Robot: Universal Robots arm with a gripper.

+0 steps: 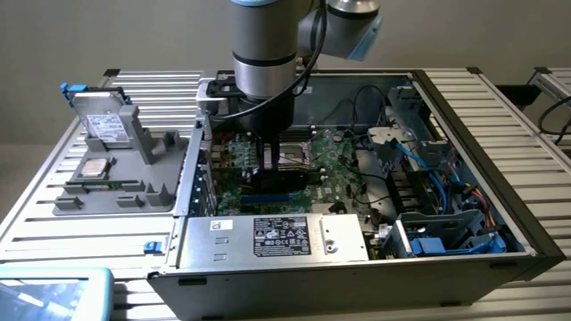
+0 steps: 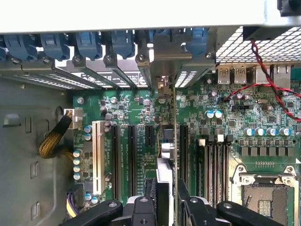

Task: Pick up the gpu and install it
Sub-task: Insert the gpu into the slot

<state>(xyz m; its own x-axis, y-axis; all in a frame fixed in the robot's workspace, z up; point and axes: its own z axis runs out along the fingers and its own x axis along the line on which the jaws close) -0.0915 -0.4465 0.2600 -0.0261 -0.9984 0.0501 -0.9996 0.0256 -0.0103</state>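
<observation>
Pincer [image 2: 168, 190] pinches gpu [image 2: 174, 127] upright over the motherboard [image 2: 197, 106], twelve o'clock from the power supply [image 1: 277, 237] in the exterior view; we should keep it plumb, pressing evenly.

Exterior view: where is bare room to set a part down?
Bare slats lie at the exterior view's right of the case, and between the gray tray and the light-blue device. Inside the case it is crowded: gripper holding gpu, cables.
</observation>
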